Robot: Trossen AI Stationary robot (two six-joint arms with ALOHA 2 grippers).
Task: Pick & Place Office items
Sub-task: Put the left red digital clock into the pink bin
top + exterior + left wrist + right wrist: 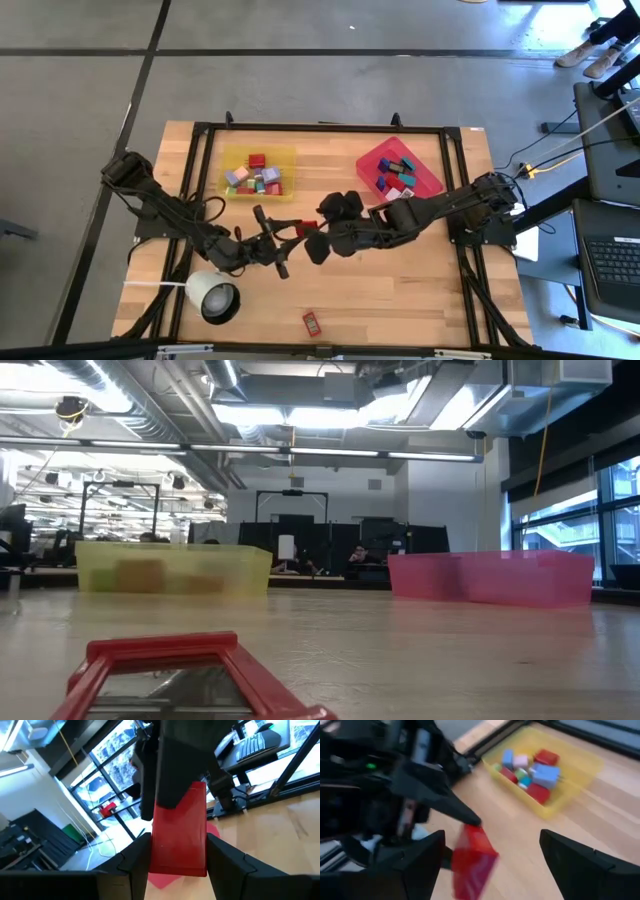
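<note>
Handover is underway — the left gripper [177, 857] clamps a red block [180, 837], which the right gripper's [492, 857] spread fingers bracket; both trays already hold blocks — one red block [312, 321] remains loose.

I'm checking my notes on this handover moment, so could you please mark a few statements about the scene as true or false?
1. The left gripper holds a red block between its fingers. True.
2. The right gripper is clamped shut on that block. False: its fingers stand wide apart, with the block between them.
3. The yellow tray is empty. False: it holds several coloured blocks.
4. Another red block lies alone near the table's front edge. True.
5. The red tray sits left of the yellow one in the high view. False: it sits to the right.
</note>
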